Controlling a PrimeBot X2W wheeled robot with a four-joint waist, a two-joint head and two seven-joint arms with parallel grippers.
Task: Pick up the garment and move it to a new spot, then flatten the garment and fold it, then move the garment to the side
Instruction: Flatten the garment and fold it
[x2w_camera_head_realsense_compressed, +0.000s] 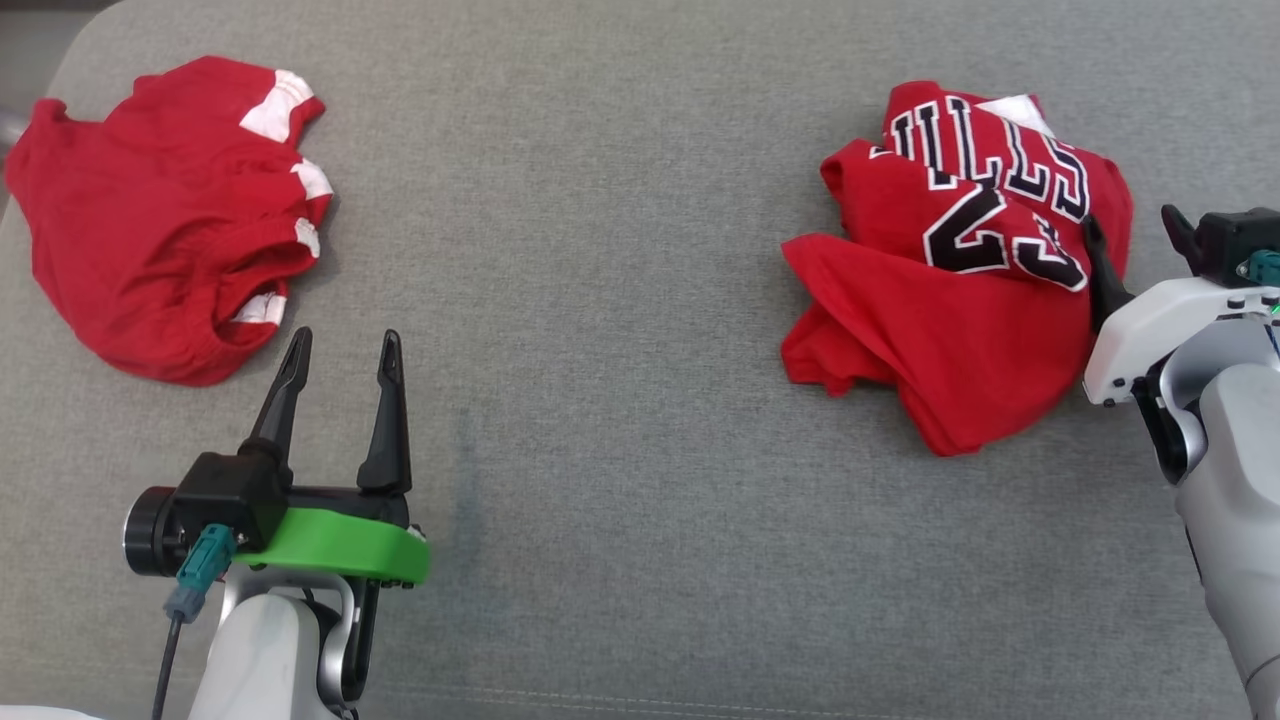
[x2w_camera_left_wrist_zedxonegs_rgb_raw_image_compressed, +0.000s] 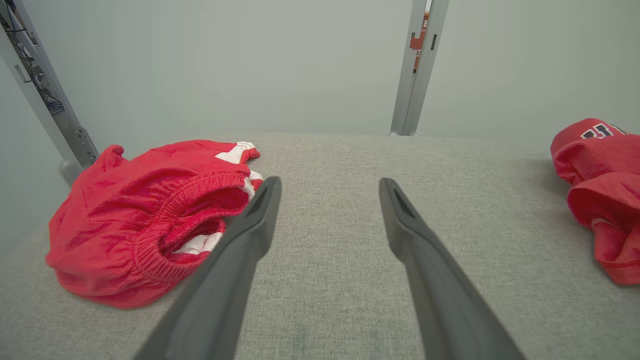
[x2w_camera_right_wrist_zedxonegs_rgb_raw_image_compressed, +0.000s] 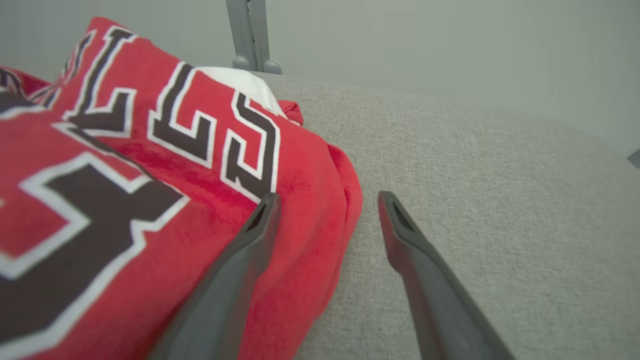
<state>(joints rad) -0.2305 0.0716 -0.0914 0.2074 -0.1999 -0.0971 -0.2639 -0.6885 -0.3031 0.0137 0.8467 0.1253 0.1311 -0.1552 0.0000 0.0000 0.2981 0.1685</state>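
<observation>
A crumpled red jersey with black-and-white lettering lies at the right of the grey cushion. My right gripper is open at its right edge. In the right wrist view the gripper straddles that edge, one finger over the jersey and the other over bare cushion. Crumpled red shorts with white trim lie at the far left. My left gripper stands open and holds nothing, just right of the shorts' near corner. In the left wrist view the gripper has the shorts to its left and the jersey far right.
The cushion's rounded back edge meets a pale wall. A metal post rises behind the cushion's far edge, and another post stands at the far left behind the shorts. A wide stretch of bare cushion separates the two garments.
</observation>
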